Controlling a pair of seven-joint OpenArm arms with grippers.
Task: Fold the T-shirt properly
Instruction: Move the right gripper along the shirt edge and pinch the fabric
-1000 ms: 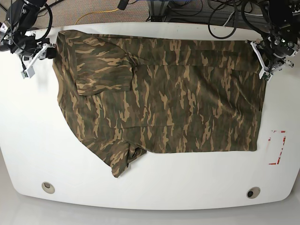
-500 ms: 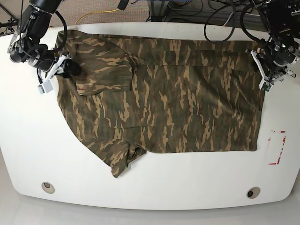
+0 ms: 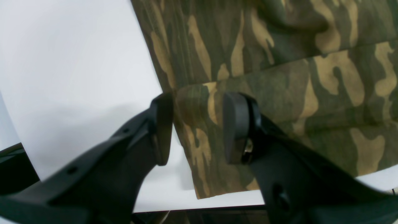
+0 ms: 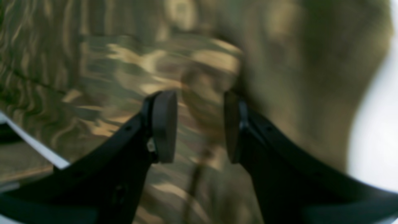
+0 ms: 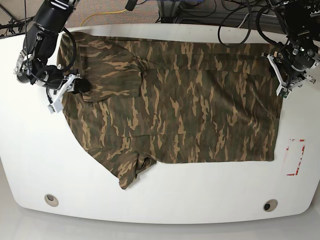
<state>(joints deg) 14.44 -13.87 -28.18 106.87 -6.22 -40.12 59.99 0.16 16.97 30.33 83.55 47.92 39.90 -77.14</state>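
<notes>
The T-shirt (image 5: 180, 100) lies spread flat on the white table (image 5: 30, 150), with one short sleeve folded in over the chest and the other sleeve sticking out at the near edge.

The left gripper (image 3: 197, 127) sits over the shirt's far hem corner, at the table's edge. Its jaws stand partly apart, with a strip of the hem's folded edge showing in the gap between them. One finger (image 3: 163, 124) is over bare table just beside the cloth edge, and the other is over the cloth itself. Whether either pad touches the fabric cannot be told; nothing is pinched.

The right gripper (image 4: 200, 126) hovers at the collar end of the shirt, just beside the folded-in sleeve. Its jaws are also partly apart, with camouflage cloth filling the view behind and between them. That wrist view is blurred, so contact with the fabric cannot be judged, but the pads are not pressed together on anything.

In the base view the left gripper (image 5: 281, 77) and right gripper (image 5: 67, 92) are at opposite ends of the shirt.
</notes>
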